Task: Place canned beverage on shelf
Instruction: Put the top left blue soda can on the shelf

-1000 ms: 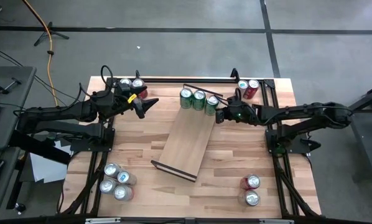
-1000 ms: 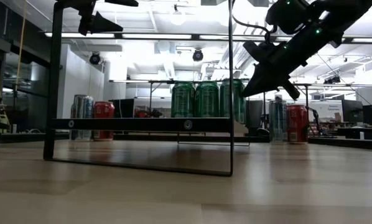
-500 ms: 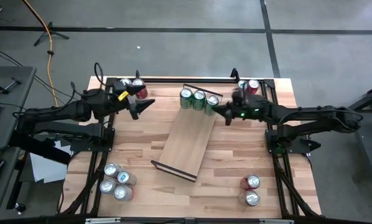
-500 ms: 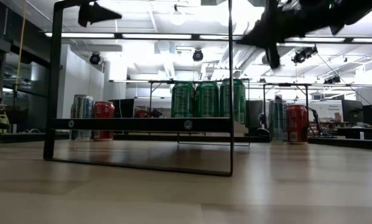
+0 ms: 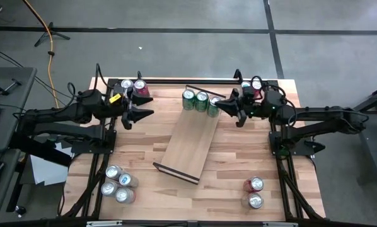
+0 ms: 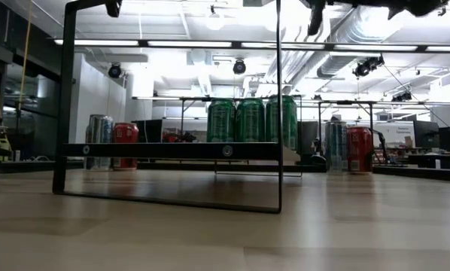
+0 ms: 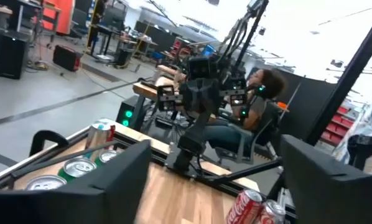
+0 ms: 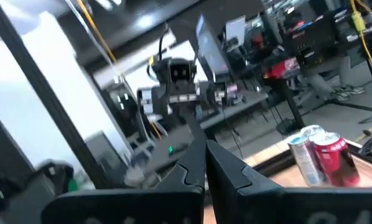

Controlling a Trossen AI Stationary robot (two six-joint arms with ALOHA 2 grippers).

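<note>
- We see the plank-patterned tabletop (image 5: 239, 183) filling the high view, dark frame rails along its edges.
- The shelf (image 5: 191, 142) lies flat mid-table, skewed: long axis runs roughly 1 o'clock to 7 o'clock, dark end rail (image 5: 176, 173) at the 7 o'clock end. In the low view that rail (image 6: 168, 105) stands up as a tall black rectangle.
- Three green cans (image 5: 201, 99) stand upright in a row on the shelf's 1 o'clock end, touching side by side; the low view shows them (image 6: 250, 120) on the board.
- Left gripper (image 5: 149, 105) hovers at about 10 o'clock from the shelf centre, clear of the shelf, above the table. Fingers apart in the left wrist view (image 7: 120, 180), nothing between them.
- Right gripper (image 5: 219, 105) hovers well above the row's right-hand green can, at about 1 o'clock from the shelf centre. In its wrist view the fingers (image 8: 192, 174) are pressed together, holding nothing.
- Silver and red cans (image 5: 133, 87) stand at the table's far left corner, just behind the left gripper.
- Another silver and red pair (image 5: 251, 87) stands at the far right corner, behind the right gripper.
- Cluster of four cans (image 5: 118, 183) at 7 o'clock, near left corner.
- Two cans (image 5: 254, 192) at 5 o'clock, near right corner.
- A seated person (image 7: 260, 106) shows beyond the table in the left wrist view.
</note>
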